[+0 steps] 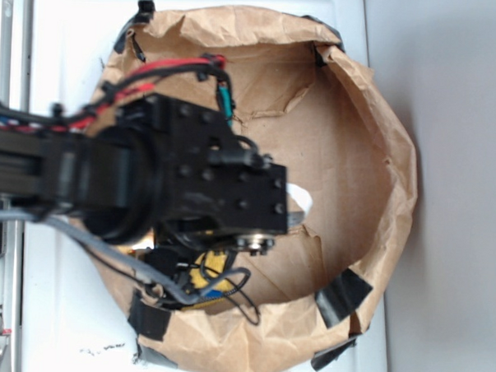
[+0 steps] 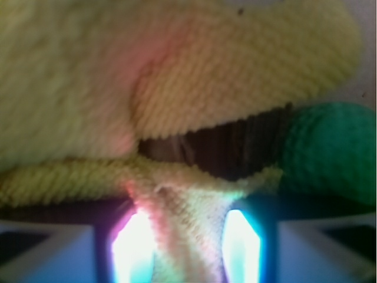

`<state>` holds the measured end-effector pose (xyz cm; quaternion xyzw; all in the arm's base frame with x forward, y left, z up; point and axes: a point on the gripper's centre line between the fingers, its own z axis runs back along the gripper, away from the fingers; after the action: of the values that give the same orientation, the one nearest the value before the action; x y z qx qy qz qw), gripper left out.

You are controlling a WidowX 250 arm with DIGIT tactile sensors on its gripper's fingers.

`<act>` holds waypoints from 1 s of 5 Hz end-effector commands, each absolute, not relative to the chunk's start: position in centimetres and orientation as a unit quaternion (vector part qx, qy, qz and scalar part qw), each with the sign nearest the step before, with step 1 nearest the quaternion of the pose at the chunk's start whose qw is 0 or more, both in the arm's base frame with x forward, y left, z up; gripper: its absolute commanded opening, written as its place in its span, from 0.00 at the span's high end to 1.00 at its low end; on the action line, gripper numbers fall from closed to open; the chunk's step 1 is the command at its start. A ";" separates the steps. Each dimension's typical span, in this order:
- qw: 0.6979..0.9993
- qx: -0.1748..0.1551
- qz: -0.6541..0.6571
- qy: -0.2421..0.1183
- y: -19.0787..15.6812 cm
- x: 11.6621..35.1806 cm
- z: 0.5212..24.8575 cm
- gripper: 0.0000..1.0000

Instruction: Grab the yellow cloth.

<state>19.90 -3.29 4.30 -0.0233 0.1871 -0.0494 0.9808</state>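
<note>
Pinching a raised fold of the yellow cloth (image 2: 194, 88) between its two glowing fingertips (image 2: 132, 247), the WidowX pincer (image 2: 185, 247) is seen from the wrist camera closed on the terry fabric, a ridge of which is drawn down into the narrow gap between the jaws. The cloth fills most of that view above the pincer, its soft folds bunched and lifted toward the grip, which suggests the fabric was gathered from the top rather than scooped from an edge. A small piece of green fabric (image 2: 333, 147) sits just beside the cloth, at its right edge, apparently untouched by the jaws. From the exterior camera, the black arm (image 1: 149, 182) reaches over a crumpled brown paper enclosure (image 1: 373, 158) taped at its rim with black tape (image 1: 342, 293) onto a white tabletop (image 1: 61, 326); the arm's body hides nearly all of the cloth, with only a sliver of yellow showing under the wrist near the enclosure's lower wall. The paper wall appears meant to keep the loose items within reach. Judging from the pinch, the grasp looks made, and a lift would test whether the thin fold holds.
</note>
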 end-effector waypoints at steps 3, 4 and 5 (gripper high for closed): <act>0.992 -0.073 0.076 -0.070 3.5 24.0 15.0 1.00; 0.986 -0.091 0.090 -0.107 4.3 23.6 17.5 1.00; 0.980 -0.151 0.073 -0.109 4.7 23.1 18.9 1.00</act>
<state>23.46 3.57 17.37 -0.1577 -0.0775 0.0695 0.9820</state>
